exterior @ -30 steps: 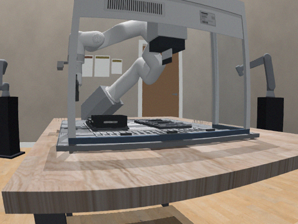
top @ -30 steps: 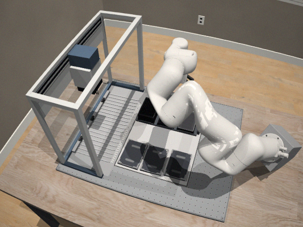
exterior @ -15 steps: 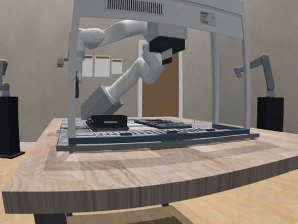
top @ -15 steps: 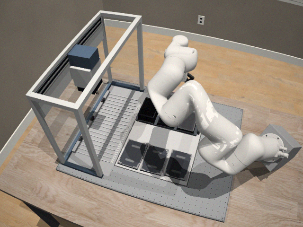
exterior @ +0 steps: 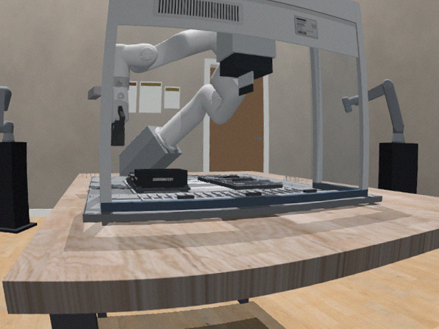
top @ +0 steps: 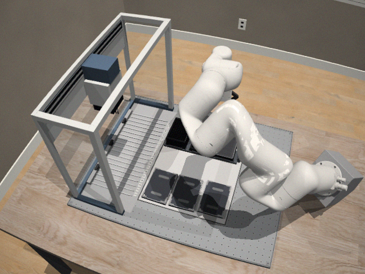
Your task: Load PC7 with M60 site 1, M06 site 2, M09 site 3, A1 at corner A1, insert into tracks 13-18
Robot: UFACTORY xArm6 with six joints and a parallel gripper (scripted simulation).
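Note:
The plate carrier PC7 (top: 185, 191) lies loose on the apron in front of the rails, and its three dark sites are empty. It also shows in the exterior view (exterior: 239, 181) as a flat dark tray. The nest row (top: 203, 144) lies beyond it, mostly hidden under my arm. One dark plate (top: 177, 134) shows at the end next to the rails. A tall black block (exterior: 159, 178) stands in the nests. My gripper (exterior: 117, 134) hangs well above the nests, open and empty, partly behind a frame post. It is mostly hidden in the top view.
The loading rails (top: 132, 147) run under the white instrument frame (top: 97, 97). A pipetting head (top: 101, 79) hangs from the frame's back beam. Small dark lamp blocks (top: 110, 142) sit behind the tracks, unlit. The arm's base (top: 333, 177) stands on the right.

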